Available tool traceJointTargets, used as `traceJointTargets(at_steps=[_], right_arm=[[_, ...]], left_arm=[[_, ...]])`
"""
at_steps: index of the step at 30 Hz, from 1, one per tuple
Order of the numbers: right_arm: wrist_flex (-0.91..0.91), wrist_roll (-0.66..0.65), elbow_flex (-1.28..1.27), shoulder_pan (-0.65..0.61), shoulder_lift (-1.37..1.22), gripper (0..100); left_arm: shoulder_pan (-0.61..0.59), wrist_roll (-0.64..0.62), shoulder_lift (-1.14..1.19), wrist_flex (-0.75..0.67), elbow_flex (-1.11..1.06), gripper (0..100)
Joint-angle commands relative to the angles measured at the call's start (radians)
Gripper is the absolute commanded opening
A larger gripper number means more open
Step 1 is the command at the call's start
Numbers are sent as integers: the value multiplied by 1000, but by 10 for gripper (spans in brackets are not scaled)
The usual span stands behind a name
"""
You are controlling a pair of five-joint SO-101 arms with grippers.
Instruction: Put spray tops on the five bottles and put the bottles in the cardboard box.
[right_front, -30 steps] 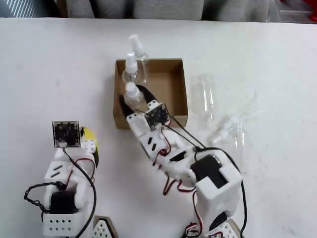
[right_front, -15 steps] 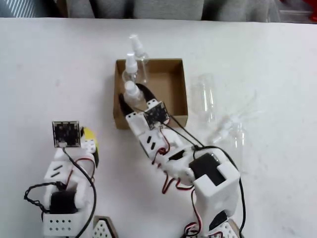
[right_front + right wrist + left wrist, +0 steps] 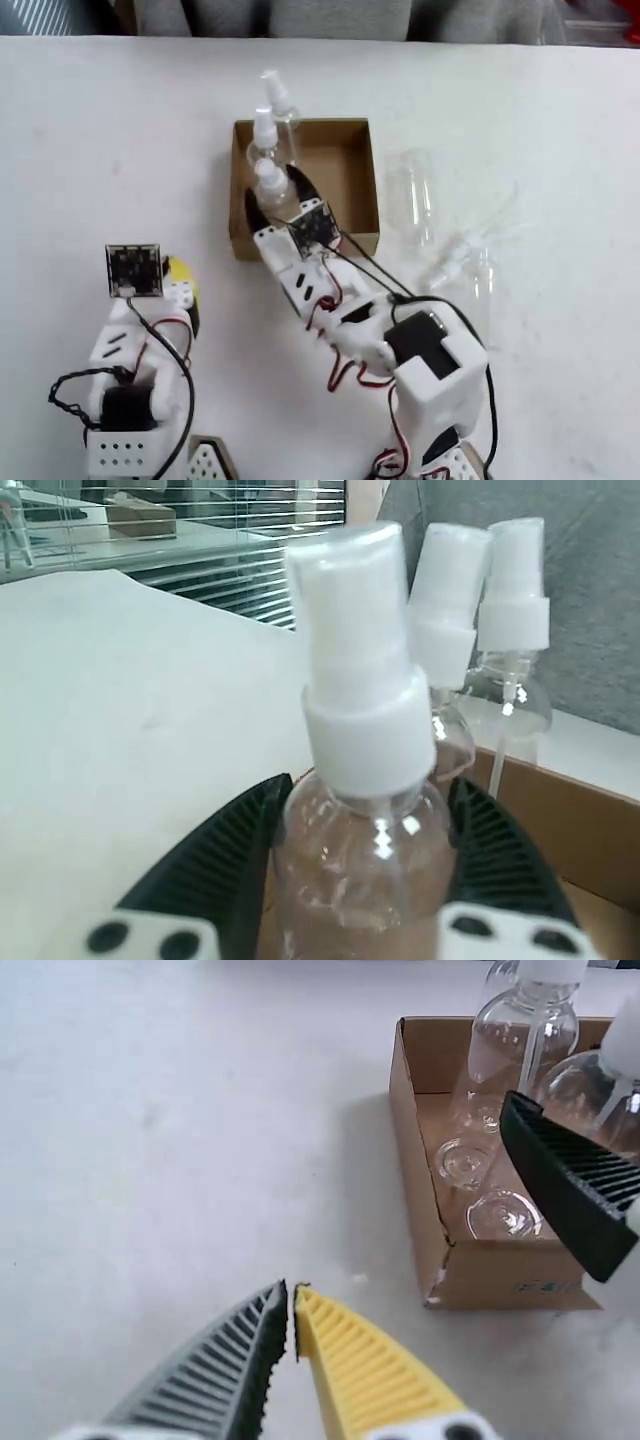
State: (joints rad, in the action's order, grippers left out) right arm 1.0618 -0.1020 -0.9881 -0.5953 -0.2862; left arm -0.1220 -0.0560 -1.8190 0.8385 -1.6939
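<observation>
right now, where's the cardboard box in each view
High view: cardboard box mid-table, right jaws over it.
Left wrist view: box beyond the shut left jaws, bottles standing inside.
Right wrist view: brown wall behind the spray-topped bottle.
Shared landmark: that spray-topped bottle between the right jaws.

The front bottle [image 3: 360,880] is cut off at its base; a clear bottle [image 3: 415,205] lying apart looks faint, perhaps uncapped.

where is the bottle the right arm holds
High view: the bottle is in the right gripper at the near left of the cardboard box, with two other capped bottles just beyond it.
</observation>
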Motion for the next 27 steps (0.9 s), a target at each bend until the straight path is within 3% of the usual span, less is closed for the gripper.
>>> traceJointTargets(at_steps=[1,7,27], right_arm=[[-73,-2,35,-12,76,192],[-113,-2,35,-12,82,279],[-113,58,40,-12,88,283]], left_arm=[[-7,11,-10,-2,0,24],[-7,11,-10,-2,0,24],[-7,11,-10,-2,0,24]])
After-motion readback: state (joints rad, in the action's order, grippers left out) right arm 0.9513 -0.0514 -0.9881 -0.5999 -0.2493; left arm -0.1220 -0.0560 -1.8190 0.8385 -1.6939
